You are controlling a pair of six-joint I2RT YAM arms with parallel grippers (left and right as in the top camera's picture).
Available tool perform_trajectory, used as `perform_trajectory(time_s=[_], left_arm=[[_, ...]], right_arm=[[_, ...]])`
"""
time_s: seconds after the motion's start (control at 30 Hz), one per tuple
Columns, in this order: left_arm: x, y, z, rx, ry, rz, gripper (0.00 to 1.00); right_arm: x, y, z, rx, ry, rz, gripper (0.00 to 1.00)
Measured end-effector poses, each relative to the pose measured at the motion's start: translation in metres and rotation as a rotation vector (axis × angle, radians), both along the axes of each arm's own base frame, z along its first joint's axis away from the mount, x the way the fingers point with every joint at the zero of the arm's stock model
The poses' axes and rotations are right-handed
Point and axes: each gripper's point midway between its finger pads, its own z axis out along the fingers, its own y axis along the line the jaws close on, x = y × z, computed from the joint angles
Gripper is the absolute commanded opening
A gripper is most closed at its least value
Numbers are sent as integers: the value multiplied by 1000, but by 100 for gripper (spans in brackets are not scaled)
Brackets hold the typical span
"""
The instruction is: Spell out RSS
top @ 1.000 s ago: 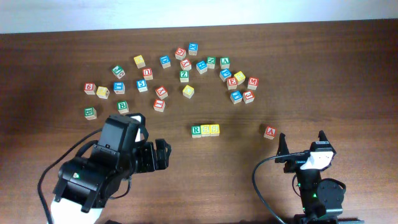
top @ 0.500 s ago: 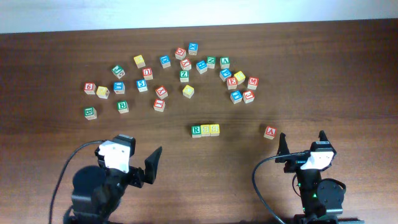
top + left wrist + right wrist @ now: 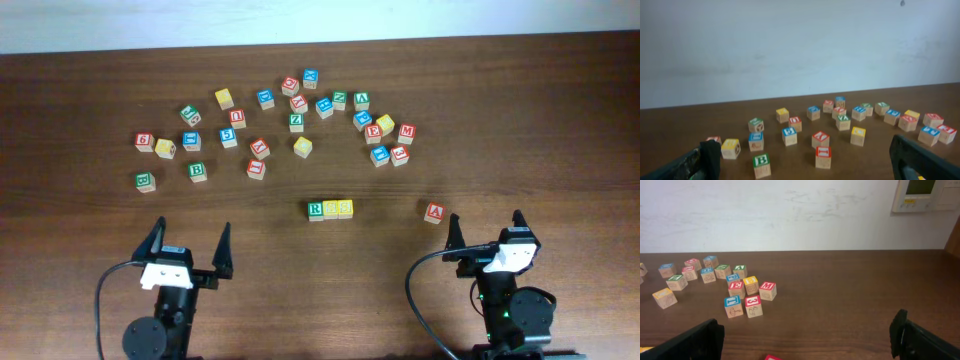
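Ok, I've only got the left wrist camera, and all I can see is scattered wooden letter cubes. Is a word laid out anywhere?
Observer: Yes. The overhead view shows a row of three touching wooden cubes nearer the arms than the scatter. It starts with a green R cube, followed by two yellow-topped cubes whose letters I can't read.
Operator: And what's nearest the right gripper?
Observer: A red-topped wooden cube marked A lies alone, to the right of the row. It sits just ahead of the right gripper, which is open and empty.
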Motion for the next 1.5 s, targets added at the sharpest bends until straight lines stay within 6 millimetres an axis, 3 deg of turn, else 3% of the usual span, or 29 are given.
perform_trajectory(time_s=[0.2,0.43,1.5], left_arm=[[2,28,-36,-8,131,162,99],[1,41,-37,-6,134,244,99],[1,40,-37,-6,134,240,99]], right_arm=[[0,0,0,0,0,0,98],[0,0,0,-1,0,0,98],[0,0,0,-1,0,0,98]])
